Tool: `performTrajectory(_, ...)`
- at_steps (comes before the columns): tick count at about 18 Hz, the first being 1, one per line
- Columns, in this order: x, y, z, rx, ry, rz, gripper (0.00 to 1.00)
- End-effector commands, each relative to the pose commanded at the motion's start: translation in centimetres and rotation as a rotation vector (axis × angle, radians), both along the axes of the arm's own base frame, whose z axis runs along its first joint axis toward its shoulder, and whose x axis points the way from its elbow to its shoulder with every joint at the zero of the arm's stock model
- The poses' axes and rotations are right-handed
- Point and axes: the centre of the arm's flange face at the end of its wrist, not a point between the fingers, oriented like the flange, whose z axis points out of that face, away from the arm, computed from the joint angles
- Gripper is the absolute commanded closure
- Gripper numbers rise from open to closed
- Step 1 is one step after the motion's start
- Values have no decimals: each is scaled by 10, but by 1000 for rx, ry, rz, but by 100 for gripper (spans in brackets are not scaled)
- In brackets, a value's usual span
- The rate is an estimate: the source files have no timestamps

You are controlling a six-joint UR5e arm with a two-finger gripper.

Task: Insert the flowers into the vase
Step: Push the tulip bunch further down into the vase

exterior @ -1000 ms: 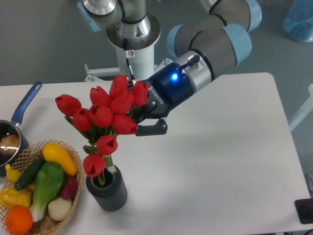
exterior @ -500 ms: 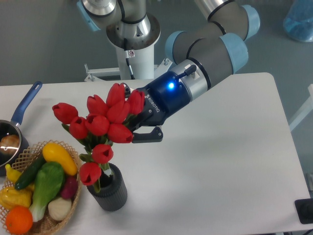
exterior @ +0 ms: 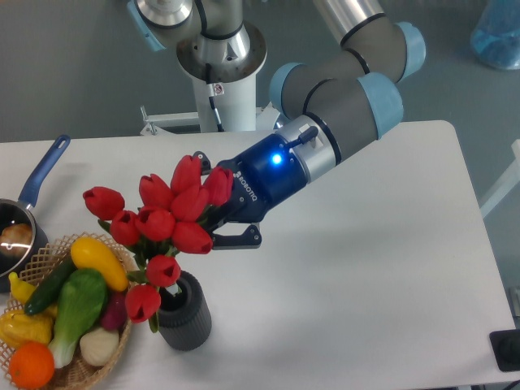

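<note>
The flowers (exterior: 166, 219), a bunch of red tulip buds on green stems, lean left over the vase (exterior: 186, 315). The vase is a short dark grey ribbed cylinder near the table's front left. The stem ends reach down into its mouth, and two low buds hang over its left rim. My gripper (exterior: 216, 227) comes in from the right, just above and right of the vase, and is shut on the flowers. The buds hide most of its fingers; one dark lower finger (exterior: 240, 237) shows to the right of the bunch.
A wicker basket (exterior: 122, 258) of toy vegetables and fruit sits directly left of the vase, almost touching it. A blue-handled saucepan (exterior: 41, 175) lies at the far left edge. The robot's base (exterior: 221, 77) stands behind. A small black object (exterior: 508, 349) sits at the front right corner.
My gripper has moved down and to the left with the flowers. The bunch now sits lower, with its stems deeper in the vase's mouth.
</note>
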Motion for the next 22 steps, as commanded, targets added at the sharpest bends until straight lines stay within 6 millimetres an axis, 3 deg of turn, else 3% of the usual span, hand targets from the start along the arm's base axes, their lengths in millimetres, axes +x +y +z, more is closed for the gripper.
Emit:
performTrajectory(7,0,7,-14,-16,-15,-7,100)
performTrajectory(12,-7,13,-38,-31,-29,-9,100)
performTrajectory(17,1,8,-54,-62,-50,-3,100)
performTrajectory(22,0,16,-77,-102,-32,1,100)
